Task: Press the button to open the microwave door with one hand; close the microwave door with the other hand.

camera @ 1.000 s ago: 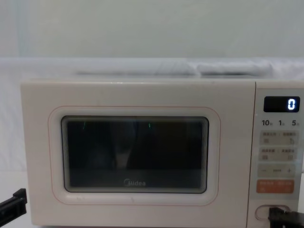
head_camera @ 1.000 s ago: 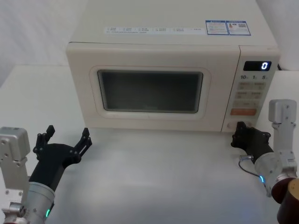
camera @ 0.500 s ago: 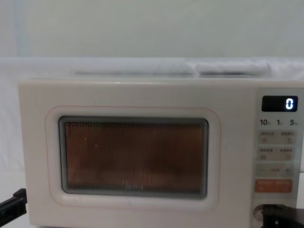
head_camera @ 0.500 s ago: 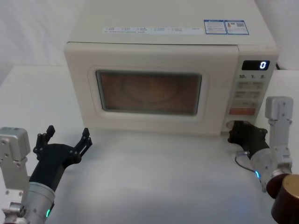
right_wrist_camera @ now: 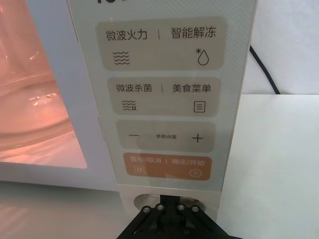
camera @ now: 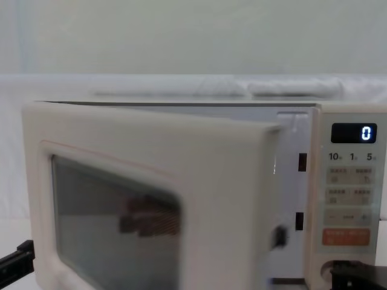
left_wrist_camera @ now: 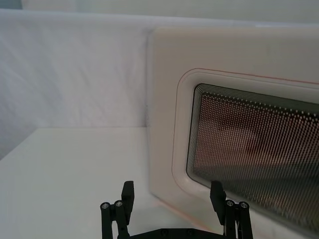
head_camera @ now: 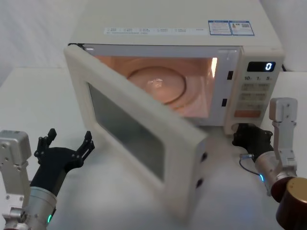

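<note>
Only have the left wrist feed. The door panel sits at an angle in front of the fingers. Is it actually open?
Observer: Yes. In the head view the microwave door stands swung out on its left hinge, and the lit cavity with its glass turntable is exposed.
Operator: Where's the right arm?
Observer: The right gripper is at the button, at the foot of the control panel.
Operator: Left gripper touching the door?
Observer: It doesn't look so. The left gripper is low over the table, fingers open, beside the door's hinged edge and apart from it.
</note>
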Available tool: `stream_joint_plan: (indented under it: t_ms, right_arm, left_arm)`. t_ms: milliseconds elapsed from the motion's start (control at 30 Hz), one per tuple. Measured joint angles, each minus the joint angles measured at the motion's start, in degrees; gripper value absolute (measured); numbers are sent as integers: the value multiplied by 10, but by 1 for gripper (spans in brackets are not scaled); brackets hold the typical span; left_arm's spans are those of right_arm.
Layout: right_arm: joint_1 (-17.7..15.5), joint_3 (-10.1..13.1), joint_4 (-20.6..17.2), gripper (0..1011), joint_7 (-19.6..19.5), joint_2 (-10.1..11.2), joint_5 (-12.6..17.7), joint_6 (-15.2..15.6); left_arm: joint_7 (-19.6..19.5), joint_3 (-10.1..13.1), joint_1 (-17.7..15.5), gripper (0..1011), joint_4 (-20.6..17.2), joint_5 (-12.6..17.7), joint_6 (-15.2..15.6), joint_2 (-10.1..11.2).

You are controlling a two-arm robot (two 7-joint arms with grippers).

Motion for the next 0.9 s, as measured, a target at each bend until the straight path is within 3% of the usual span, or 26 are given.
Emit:
stream_joint_plan:
  t_ms: [900]
  right_arm:
    - [-92,10,-118,0,14,19,12,38]
  left_arm:
    - [0,0,0,1001,0,0,0,0]
